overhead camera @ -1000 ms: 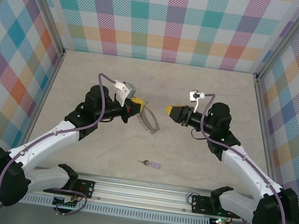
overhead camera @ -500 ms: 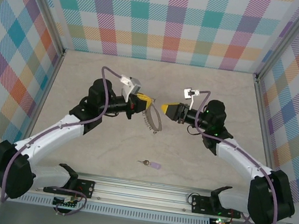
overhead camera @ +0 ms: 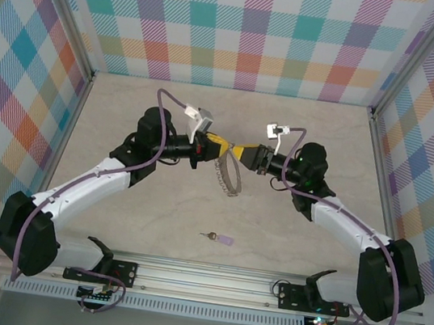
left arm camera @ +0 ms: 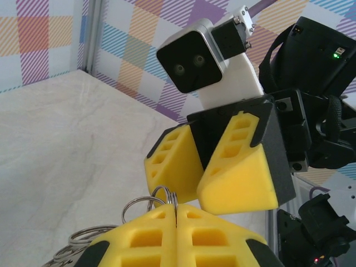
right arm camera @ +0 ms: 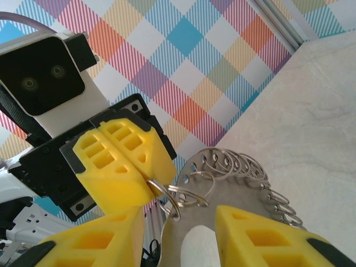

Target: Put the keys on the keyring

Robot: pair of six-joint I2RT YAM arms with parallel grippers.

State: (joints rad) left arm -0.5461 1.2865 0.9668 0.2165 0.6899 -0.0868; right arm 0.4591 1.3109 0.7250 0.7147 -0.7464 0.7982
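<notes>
The left gripper [right arm camera: 146, 179] has its jaws pressed together on one wire loop [right arm camera: 167, 194] at the rim of the keyring [right arm camera: 239, 192], and the hoop hangs from them. The right gripper [right arm camera: 178, 225] meets it tip to tip with jaws apart. The pinched loop sits in the gap between them, but I cannot tell whether they touch it. The keys [overhead camera: 216, 237] lie flat on the table [overhead camera: 295, 240], well away from both pairs of jaws, toward the arm bases — apart from the ring.
</notes>
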